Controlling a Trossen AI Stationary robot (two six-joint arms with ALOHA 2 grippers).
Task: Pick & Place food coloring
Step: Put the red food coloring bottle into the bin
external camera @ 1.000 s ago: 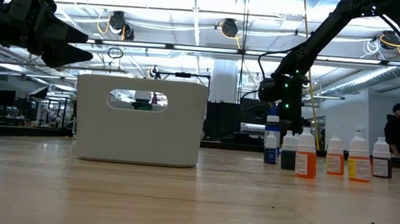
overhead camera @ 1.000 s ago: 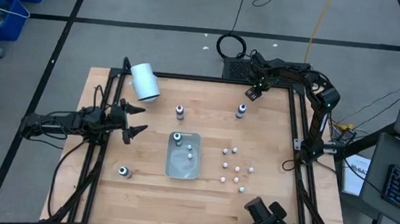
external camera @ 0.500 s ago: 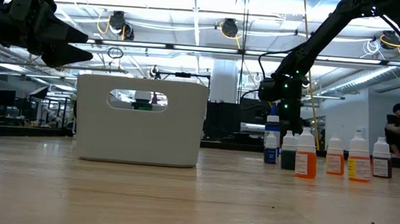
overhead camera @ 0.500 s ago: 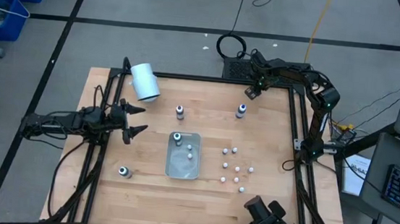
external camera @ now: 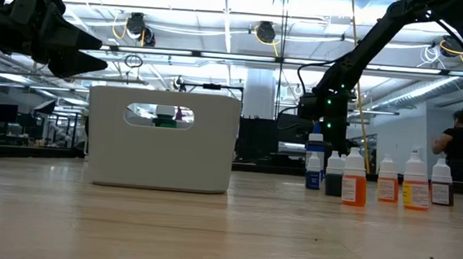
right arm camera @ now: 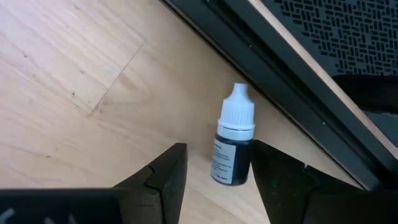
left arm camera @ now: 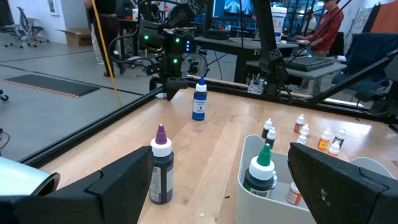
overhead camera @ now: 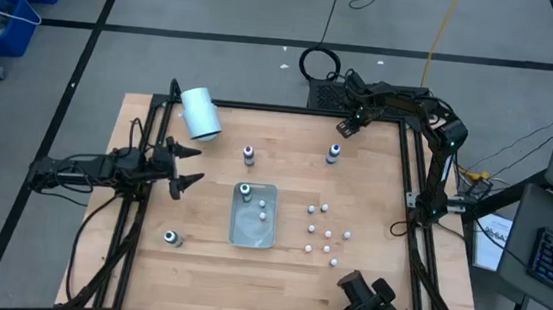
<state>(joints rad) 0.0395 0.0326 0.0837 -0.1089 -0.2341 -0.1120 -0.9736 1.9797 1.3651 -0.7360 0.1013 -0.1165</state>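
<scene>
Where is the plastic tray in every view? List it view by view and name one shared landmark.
High view: the tray lies near the table's middle.
Low view: left of centre, its wall and handle slot face the camera.
Left wrist view: lower right, rim partly cut off.
Right wrist view: not in it.
Landmark: the green-topped bottle standing in the tray.

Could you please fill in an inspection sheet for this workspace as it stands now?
Surface: wooden table, black frame.
Job's things: white-grey tray mid-table holding bottles; a cluster of small bottles to its right; single bottles apart.
Clutter: white cylinder lying at the far left corner.
Hands: left hand open, left of the tray; right hand closing around a white-capped dark bottle at the far edge.
Cables: coil on the floor.
Surroundings: person behind.
</scene>
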